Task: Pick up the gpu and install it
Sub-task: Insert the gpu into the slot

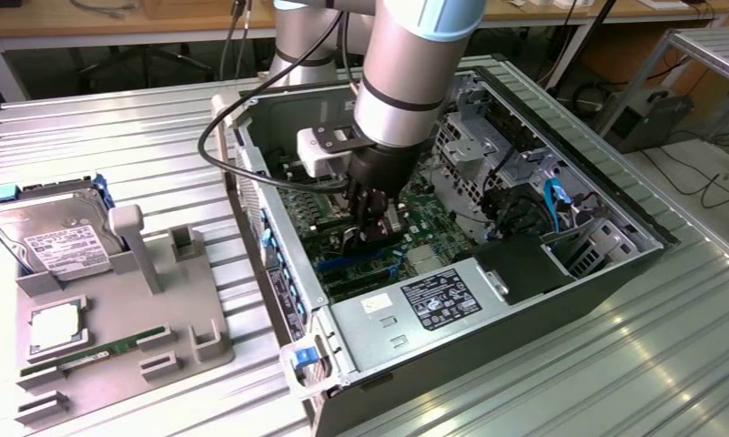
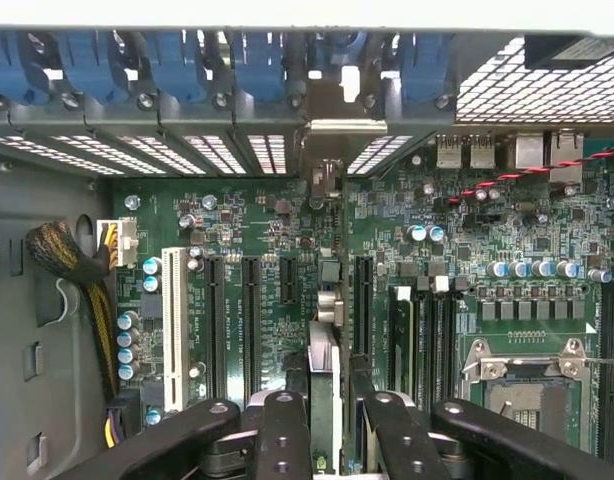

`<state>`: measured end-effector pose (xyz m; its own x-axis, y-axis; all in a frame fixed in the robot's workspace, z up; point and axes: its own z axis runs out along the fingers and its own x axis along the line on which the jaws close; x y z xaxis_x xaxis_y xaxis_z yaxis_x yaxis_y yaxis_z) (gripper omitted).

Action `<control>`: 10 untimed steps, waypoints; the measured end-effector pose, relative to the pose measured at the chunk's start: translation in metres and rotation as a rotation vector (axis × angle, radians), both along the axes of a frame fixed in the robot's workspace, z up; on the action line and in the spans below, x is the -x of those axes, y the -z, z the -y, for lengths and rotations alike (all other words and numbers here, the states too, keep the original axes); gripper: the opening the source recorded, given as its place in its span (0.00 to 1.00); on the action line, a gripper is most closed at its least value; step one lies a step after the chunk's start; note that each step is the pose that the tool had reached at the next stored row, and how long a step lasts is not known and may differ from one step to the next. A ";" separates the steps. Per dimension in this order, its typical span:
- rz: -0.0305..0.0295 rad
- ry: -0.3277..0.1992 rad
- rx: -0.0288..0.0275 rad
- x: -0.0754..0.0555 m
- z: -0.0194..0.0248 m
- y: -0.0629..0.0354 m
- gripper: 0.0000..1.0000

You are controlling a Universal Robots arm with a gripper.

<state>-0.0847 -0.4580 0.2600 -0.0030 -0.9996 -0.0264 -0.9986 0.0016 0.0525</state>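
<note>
Gripper (image 2: 327, 405) pinching gpu (image 2: 325, 345) edge-on; card sits upright over middle of motherboard (image 2: 237, 225), bracket end at motherboard's rear-port edge; we judge pick done, card lined up with slot; we can't tell if seated; not yet released

Computer case (image 1: 498, 364) lay open on the table (image 1: 134, 137), with the motherboard (image 2: 257, 215) on its floor and the power supply (image 1: 431, 300) at its near end. The gpu (image 2: 325, 365) stood on edge over the motherboard slots, clamped in the gripper (image 2: 329, 405). A holder tray (image 1: 207, 346), at the exterior view's left of the case, carried the hard drive (image 1: 55, 238) and the memory stick (image 1: 103, 350).
</note>
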 end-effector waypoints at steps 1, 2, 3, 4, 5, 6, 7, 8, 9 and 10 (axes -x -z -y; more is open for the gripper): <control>-0.0026 0.000 -0.0001 0.000 0.0000 0.0001 0.26; -0.0062 0.000 -0.0002 0.000 0.0000 0.0001 0.26; -0.0105 0.000 -0.0003 0.000 0.0000 0.0000 0.26; -0.0143 0.000 -0.0008 0.000 0.0000 -0.0001 0.26; -0.0179 0.000 -0.0007 0.000 0.0000 -0.0003 0.26; -0.0199 0.000 -0.0008 0.000 0.0000 -0.0003 0.26; -0.0217 0.000 -0.0004 0.000 0.0000 -0.0005 0.26; -0.0226 0.000 -0.0001 0.000 0.0000 -0.0006 0.26; -0.0234 0.001 0.0001 0.000 0.0000 -0.0006 0.26; -0.0240 0.001 0.0003 0.000 0.0000 -0.0005 0.26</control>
